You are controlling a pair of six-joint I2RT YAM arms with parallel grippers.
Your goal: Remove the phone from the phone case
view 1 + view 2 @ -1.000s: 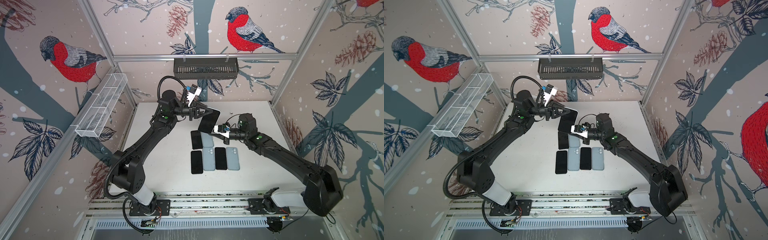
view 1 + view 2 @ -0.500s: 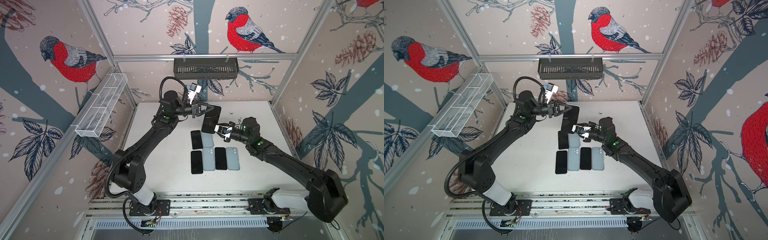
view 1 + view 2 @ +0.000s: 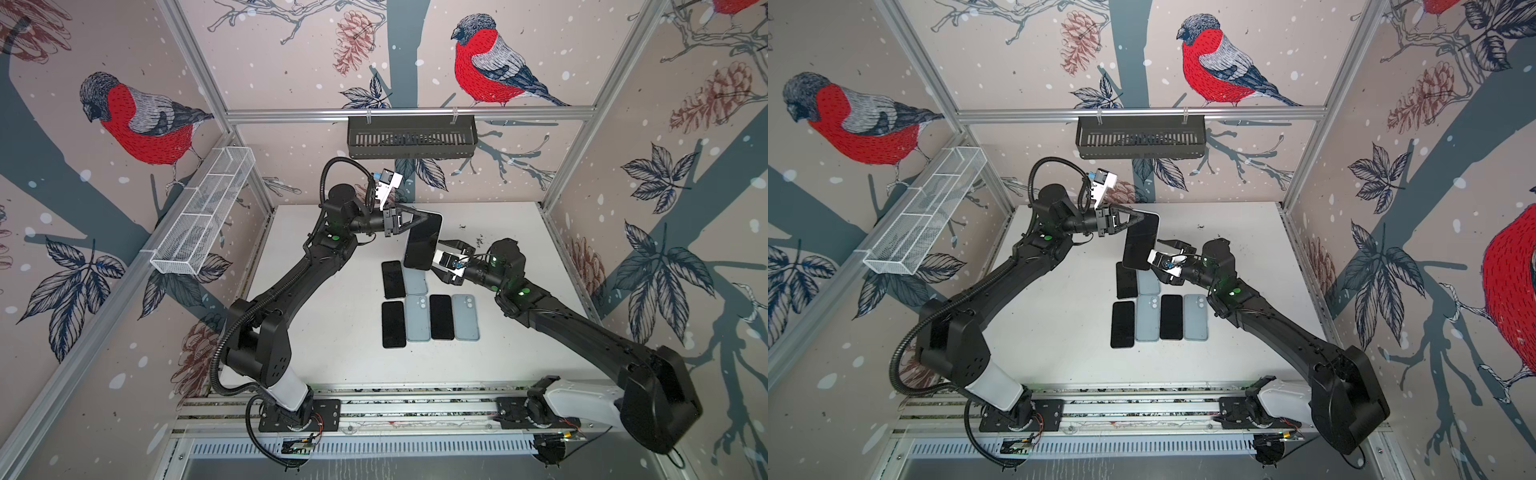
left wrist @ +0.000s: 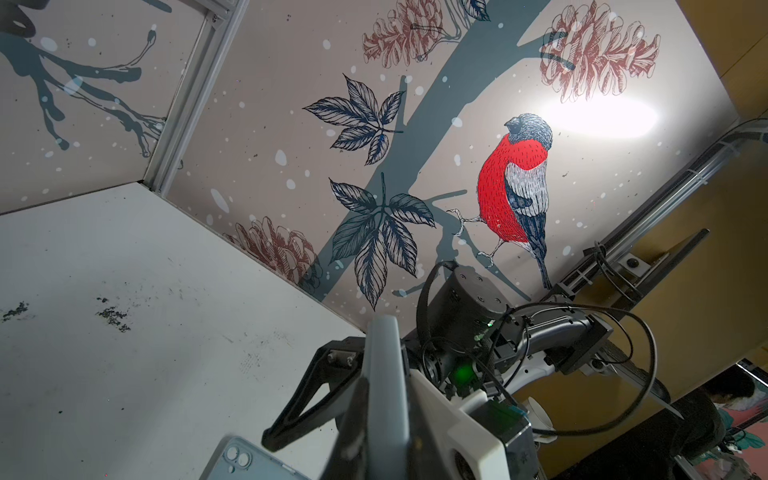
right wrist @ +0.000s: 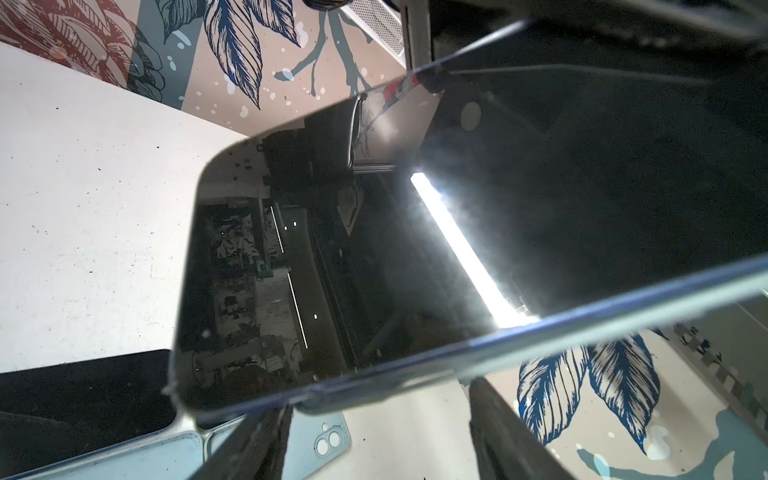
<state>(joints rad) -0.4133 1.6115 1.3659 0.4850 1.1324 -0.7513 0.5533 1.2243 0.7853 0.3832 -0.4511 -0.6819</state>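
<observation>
Left gripper [image 3: 423,215] clamped tight on short top edge of glossy black glass phone [image 3: 423,245], a rounded-corner slab held tilted in the air. Thin pale blue-grey matte case rim [image 5: 540,336] wraps the phone. Right gripper [image 3: 437,261] jaws stand apart, spread along the phone's long side near its lower end, dark fingers [image 5: 257,440] both on the same outer side; contact unclear. Below the right jaws on white scuffed matte tabletop [image 3: 332,299]: 3 flat black glossy phones [image 3: 393,324] and 3 pale blue smooth backs [image 3: 465,318] with twin camera rings, packed side by side.
</observation>
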